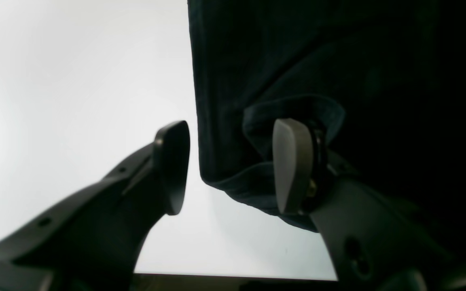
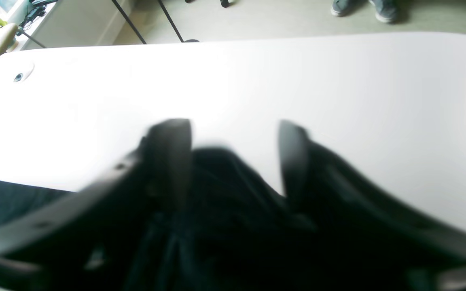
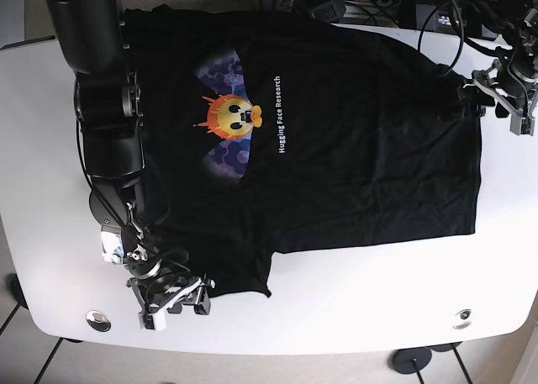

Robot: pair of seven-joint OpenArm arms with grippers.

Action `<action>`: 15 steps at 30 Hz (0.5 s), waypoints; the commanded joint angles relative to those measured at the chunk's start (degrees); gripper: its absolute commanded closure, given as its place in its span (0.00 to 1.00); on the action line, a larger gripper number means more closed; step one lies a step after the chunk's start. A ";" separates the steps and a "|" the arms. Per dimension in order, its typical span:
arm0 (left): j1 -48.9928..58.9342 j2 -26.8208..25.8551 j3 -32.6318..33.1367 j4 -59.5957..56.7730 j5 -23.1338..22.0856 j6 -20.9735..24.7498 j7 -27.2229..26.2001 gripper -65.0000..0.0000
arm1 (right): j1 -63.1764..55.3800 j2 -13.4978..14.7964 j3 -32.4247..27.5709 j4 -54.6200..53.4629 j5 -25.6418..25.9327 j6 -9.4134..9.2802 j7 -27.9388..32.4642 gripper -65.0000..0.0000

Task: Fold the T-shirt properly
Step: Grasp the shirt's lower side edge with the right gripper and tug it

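A black T-shirt (image 3: 353, 165) with an orange-and-blue print (image 3: 231, 119) lies spread flat on the white table (image 3: 361, 300). Its hem is toward the right in the base view. My left gripper (image 3: 467, 95) sits at the hem's far corner. In the left wrist view the left gripper (image 1: 233, 165) is open, with the shirt's folded edge (image 1: 237, 178) lying on the table below its fingers. My right gripper (image 3: 175, 298) is at the near sleeve. The blurred right wrist view shows the right gripper (image 2: 233, 157) open, dark cloth (image 2: 221, 190) lying between its fingers.
The right arm's thick black links (image 3: 105, 107) stand over the shirt's collar side. Cables and equipment (image 3: 378, 2) crowd the table's far edge. Round grommets (image 3: 98, 319) sit near the table's front corners. A person's feet (image 2: 362, 8) show on the floor beyond the table.
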 commanded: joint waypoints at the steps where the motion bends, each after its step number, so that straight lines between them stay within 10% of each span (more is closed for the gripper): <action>1: -0.45 -1.20 -0.30 0.94 -0.75 -0.06 -0.96 0.52 | 1.98 3.41 0.47 2.20 0.95 0.25 0.99 0.17; 15: -0.63 -1.20 -0.03 0.85 -0.75 -0.06 -1.05 0.52 | -16.48 10.44 17.53 8.18 0.42 0.69 -7.98 0.11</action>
